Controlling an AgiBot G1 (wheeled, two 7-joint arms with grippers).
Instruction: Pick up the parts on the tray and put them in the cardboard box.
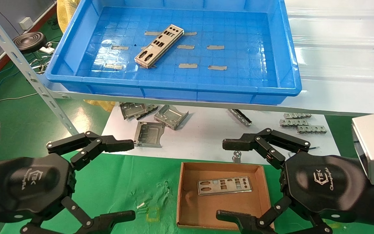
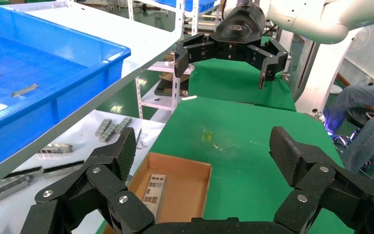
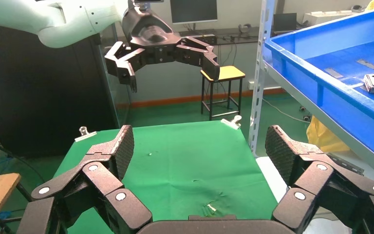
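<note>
Both hands gape empty: the left hand (image 1: 122,178) and right hand (image 1: 235,178) hover low over the green desk (image 1: 115,185). One plate (image 1: 224,185) lies in the box (image 1: 187,195); a stack of plates (image 1: 159,46) waits in the tray (image 1: 174,87). Next, I judge, a reach up into the tray.

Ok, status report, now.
Left gripper and right gripper open, empty, low over the green mat. One plate in box, stack in tray. Nothing blocking.
</note>
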